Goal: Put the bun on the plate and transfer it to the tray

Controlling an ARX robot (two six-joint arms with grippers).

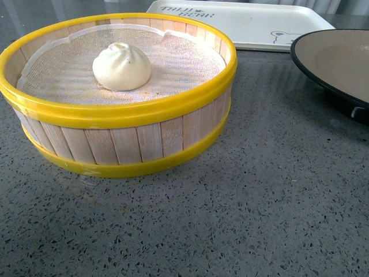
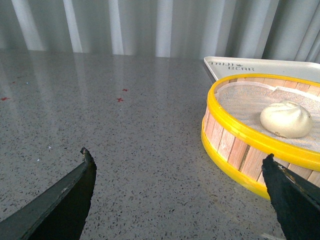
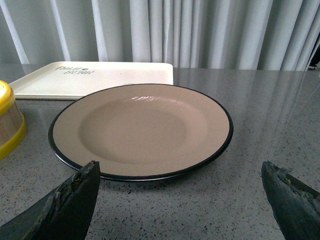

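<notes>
Nearest the camera, speckled grey countertop (image 1: 230, 231) fills the lower frame. Left of centre, a yellow-rimmed wooden steamer basket (image 1: 115, 138) holds the bun (image 1: 122, 66) on its white mesh liner. At the right edge, the plate (image 1: 340, 57). Farthest, along the upper frame, the tray (image 1: 242, 26). Wrist views: left gripper (image 2: 176, 155) and right gripper (image 3: 180, 165), fingers spread wide, grasping nothing.

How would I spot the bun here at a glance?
Find the speckled grey stone tabletop, then the round wooden steamer basket with bright yellow rims standing on it. Inside, on the white mesh cloth, sits the small white steamed bun with a pleated top. It is the only soft, domed thing; the beige black-rimmed plate and the cream rectangular tray nearby are flat.
</notes>
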